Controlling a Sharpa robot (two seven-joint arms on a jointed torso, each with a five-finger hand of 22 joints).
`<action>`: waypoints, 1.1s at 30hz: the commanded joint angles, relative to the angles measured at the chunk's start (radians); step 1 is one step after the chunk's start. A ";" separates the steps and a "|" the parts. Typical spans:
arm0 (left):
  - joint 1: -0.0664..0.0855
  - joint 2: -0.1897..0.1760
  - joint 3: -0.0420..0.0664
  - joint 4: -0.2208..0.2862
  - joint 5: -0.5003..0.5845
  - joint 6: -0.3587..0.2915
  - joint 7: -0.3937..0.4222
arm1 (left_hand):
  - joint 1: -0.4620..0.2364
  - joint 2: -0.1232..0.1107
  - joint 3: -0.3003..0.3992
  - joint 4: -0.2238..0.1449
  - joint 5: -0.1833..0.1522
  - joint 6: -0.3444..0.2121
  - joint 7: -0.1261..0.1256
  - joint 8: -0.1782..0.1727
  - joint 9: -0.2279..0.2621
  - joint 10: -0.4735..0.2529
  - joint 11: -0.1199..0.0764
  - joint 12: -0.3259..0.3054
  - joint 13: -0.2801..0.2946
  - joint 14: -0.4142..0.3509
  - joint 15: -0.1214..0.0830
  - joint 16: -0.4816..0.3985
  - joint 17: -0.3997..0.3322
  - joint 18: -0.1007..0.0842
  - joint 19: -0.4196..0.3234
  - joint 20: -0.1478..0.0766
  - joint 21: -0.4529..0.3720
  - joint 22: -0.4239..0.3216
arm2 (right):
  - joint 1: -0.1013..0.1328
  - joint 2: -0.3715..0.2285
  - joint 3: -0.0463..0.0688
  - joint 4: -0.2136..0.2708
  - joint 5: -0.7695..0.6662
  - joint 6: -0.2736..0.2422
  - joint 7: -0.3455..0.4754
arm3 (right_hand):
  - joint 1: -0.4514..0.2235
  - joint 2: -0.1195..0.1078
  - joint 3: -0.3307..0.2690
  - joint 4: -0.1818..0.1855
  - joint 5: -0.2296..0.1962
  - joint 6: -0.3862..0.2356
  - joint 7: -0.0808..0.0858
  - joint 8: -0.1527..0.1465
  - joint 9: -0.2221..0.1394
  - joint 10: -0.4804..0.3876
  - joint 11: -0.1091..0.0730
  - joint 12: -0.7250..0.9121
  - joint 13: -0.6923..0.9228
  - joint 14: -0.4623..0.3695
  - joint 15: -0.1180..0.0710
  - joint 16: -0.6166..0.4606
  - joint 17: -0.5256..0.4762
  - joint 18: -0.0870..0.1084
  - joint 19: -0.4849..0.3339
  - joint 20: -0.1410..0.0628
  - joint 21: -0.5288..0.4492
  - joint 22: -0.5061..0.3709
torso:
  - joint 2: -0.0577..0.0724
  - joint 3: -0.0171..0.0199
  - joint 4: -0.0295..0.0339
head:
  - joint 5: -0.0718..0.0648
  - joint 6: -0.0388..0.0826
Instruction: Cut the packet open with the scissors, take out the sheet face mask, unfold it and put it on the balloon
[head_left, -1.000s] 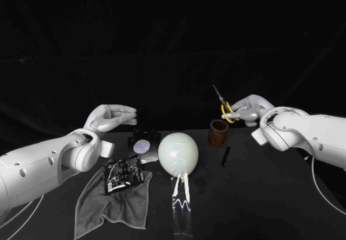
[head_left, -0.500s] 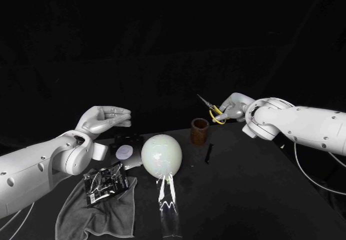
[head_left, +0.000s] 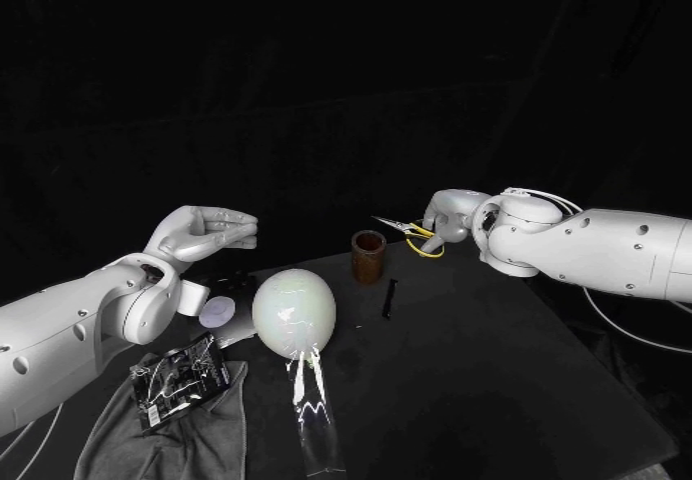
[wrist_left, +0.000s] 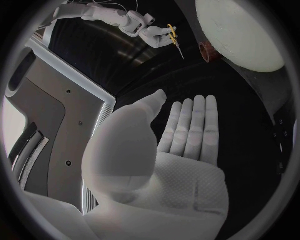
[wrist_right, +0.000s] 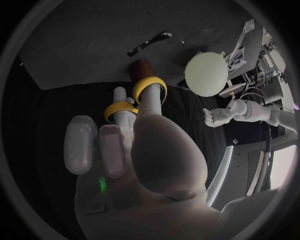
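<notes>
Right robot hand (head_left: 440, 222) holds scissors (head_left: 404, 232) near brown cylinder (head_left: 368, 256) (balloon (head_left: 294, 312) beside).

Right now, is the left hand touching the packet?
Apart. In the head view the left hand is raised in the air, while the packet lies on the cloth below.

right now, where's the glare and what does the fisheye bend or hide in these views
Head view: the black table melts into the dark behind it; the balloon is brightest, and the packet glints in patches. Left wrist view: the fisheye bows straight edges behind the left hand. Right wrist view: the right hand looms at the lens, covering the scissors except their yellow handles.
</notes>
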 joint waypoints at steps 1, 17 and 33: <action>0.009 0.025 0.002 -0.015 -0.048 0.057 -0.020 | -0.002 -0.003 -0.002 0.011 -0.002 -0.009 0.002 -0.007 -0.002 -0.008 0.003 -0.004 0.000 -0.017 0.005 -0.011 -0.003 0.002 -0.015 0.007 -0.012 -0.008 | -0.004 -0.018 -0.001 0.021 -0.188 0.049 -0.036 | 0.185 0.200 0.118 -0.116 -0.006 0.007 -0.001 0.006 0.004 0.107 -0.086 -0.005 -0.001 0.055 -0.036 0.005 0.002 -0.004 0.007 0.000 0.005 0.141 | -0.001 0.0018 -0.0068 | -0.019 -0.005; 0.040 0.063 0.003 -0.068 -0.048 0.058 -0.044 | 0.003 -0.007 -0.032 0.034 -0.002 -0.026 0.010 -0.019 -0.009 -0.041 0.015 -0.005 0.000 -0.058 0.019 -0.038 -0.011 0.004 -0.048 0.028 -0.040 -0.027 | -0.008 0.018 -0.002 0.052 -0.284 -0.012 -0.022 | 0.187 0.201 0.118 -0.116 -0.005 0.009 -0.003 0.006 0.005 0.110 -0.088 -0.008 -0.002 0.056 -0.037 0.005 0.003 -0.006 0.015 -0.001 0.014 0.147 | 0.002 0.0021 -0.0075 | -0.001 -0.002; 0.101 0.048 0.002 -0.150 -0.164 0.065 -0.027 | 0.025 -0.005 -0.093 0.055 -0.003 -0.046 0.016 -0.030 -0.016 -0.089 0.027 -0.003 0.000 -0.124 0.040 -0.082 -0.033 -0.005 -0.119 0.045 -0.091 -0.035 | -0.003 0.367 -0.001 -0.262 -0.353 0.050 0.020 | 0.189 0.202 0.119 -0.116 -0.005 0.008 -0.002 0.003 0.006 0.109 -0.087 -0.012 -0.005 0.057 -0.038 0.005 0.005 -0.006 0.016 -0.001 0.014 0.147 | 0.009 0.0019 0.0020 | 0.061 0.019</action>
